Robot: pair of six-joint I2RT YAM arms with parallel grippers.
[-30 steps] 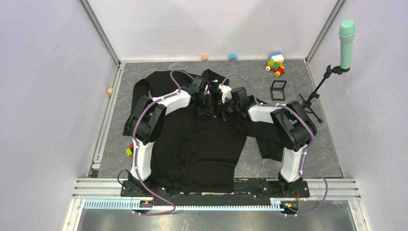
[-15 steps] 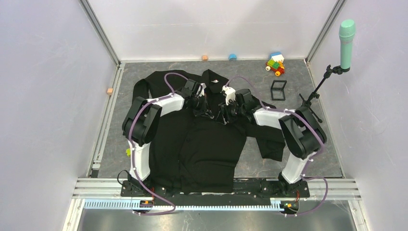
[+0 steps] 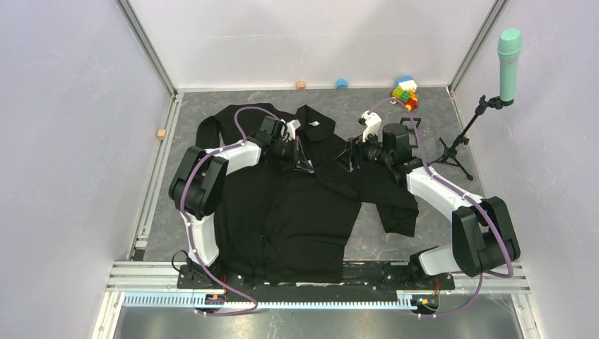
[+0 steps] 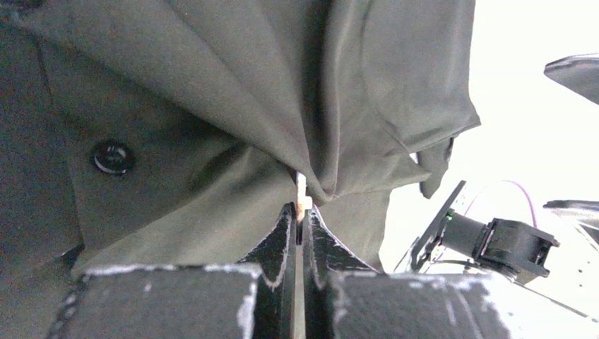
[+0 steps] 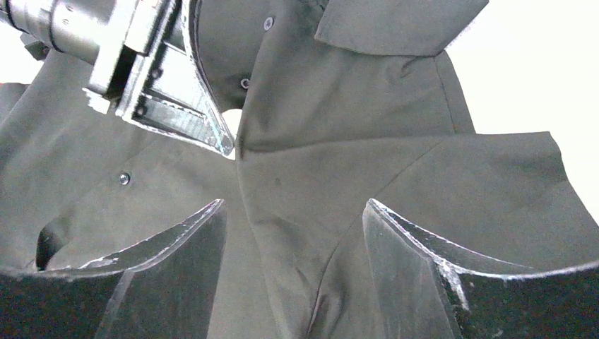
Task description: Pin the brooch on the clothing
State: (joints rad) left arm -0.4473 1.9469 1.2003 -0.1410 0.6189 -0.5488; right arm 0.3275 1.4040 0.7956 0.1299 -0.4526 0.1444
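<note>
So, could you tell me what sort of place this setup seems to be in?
Most likely a robotics lab test cell: robot arms bolted to an aluminium rail, plain white enclosure walls around a grey mat, and a microphone on a stand at the side.

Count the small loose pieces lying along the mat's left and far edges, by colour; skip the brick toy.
Orange: 2, the left-edge block and the far-edge block
Blue: 1, the far-edge piece
Total: 3

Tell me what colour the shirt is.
Plain black shirt; shows best in the top external view.
</note>
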